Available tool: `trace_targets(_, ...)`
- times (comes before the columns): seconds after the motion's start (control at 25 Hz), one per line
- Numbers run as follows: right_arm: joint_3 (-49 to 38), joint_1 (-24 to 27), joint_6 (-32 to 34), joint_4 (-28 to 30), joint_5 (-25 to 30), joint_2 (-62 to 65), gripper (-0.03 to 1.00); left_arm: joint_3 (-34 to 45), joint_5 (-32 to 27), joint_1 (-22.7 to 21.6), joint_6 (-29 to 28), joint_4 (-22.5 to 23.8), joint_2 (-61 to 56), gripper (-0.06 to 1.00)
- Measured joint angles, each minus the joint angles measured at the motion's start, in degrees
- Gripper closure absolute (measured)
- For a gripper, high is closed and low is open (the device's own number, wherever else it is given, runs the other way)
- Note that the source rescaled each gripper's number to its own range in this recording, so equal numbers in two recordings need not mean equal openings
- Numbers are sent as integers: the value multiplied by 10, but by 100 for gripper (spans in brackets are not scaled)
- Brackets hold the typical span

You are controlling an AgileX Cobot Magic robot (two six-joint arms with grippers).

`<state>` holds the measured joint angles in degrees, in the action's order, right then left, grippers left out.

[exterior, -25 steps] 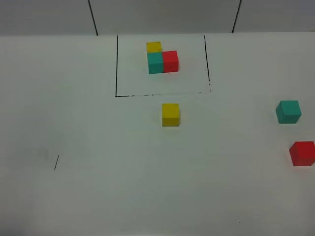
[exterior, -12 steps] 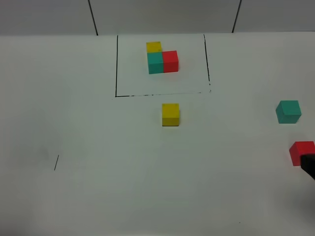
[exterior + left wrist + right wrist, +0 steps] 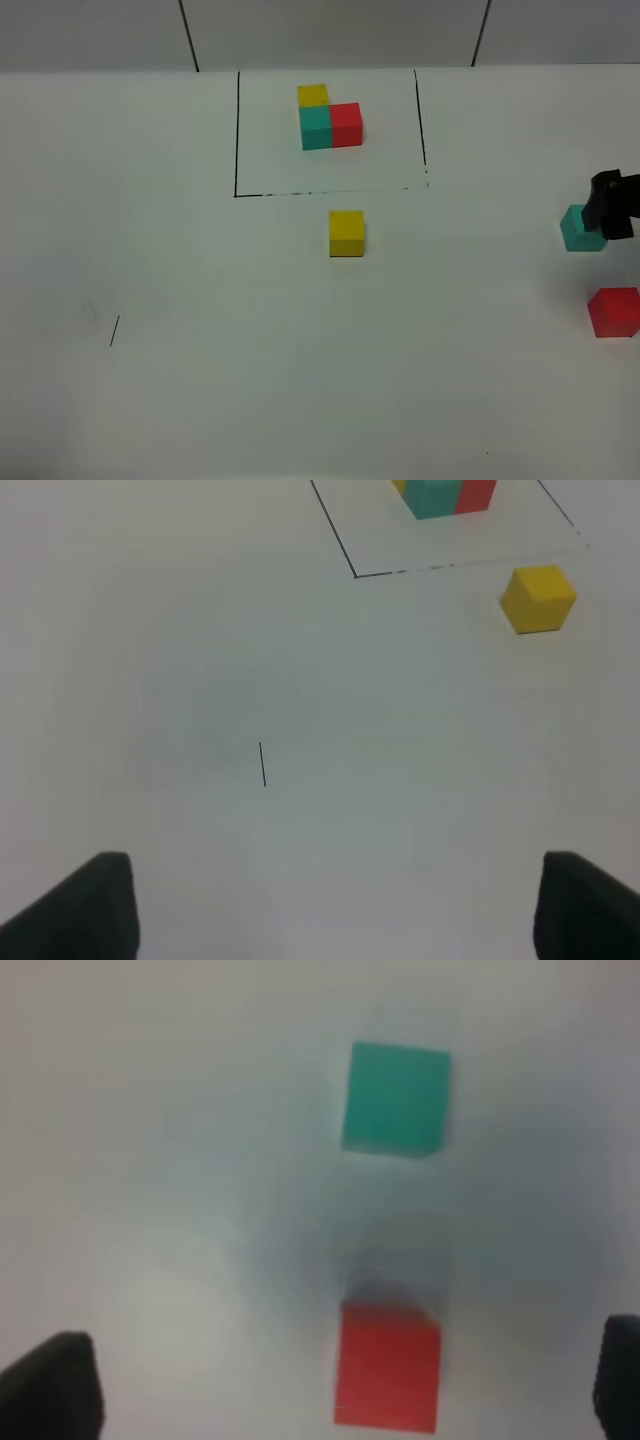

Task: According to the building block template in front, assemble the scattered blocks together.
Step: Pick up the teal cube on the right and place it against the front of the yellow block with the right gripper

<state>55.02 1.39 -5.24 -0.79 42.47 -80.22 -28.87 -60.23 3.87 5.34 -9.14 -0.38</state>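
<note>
Exterior high view: the right gripper (image 3: 612, 203) has swung in past the red cube (image 3: 613, 311) and now overlaps the teal cube (image 3: 580, 232), jaws wide apart, holding nothing; the left gripper (image 3: 330, 910) waits spread and empty, the yellow cube (image 3: 347, 233) sits just outside the template (image 3: 330, 125), so teal looks like the first pick

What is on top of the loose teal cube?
Nothing rests on the teal cube; its top face is bare. In the high view, the right claw covers its upper right corner.
</note>
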Motion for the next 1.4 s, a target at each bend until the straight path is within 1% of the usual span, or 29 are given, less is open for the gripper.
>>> trace_targets(0.08, 12, 3, -9, -9, -18, -45, -3, 0, 0, 0, 0, 0, 0, 11)
trace_targets(0.24, 36, 4, -15, -13, -37, -119, -3, 0, 0, 0, 0, 0, 0, 11)
trace_targets(0.48, 88, 12, -17, -13, -44, -189, -3, 0, 0, 0, 0, 0, 0, 11)
trace_targets(0.68, 119, 25, -19, -13, -39, -233, -3, 0, 0, 0, 0, 0, 1, 11)
trace_targets(1.04, 141, 39, -33, -13, -40, -292, -3, 0, 0, 0, 0, 0, 1, 11)
trace_targets(1.4, 141, 39, -35, -14, -66, -326, -3, 0, 0, 0, 0, 0, 1, 11)
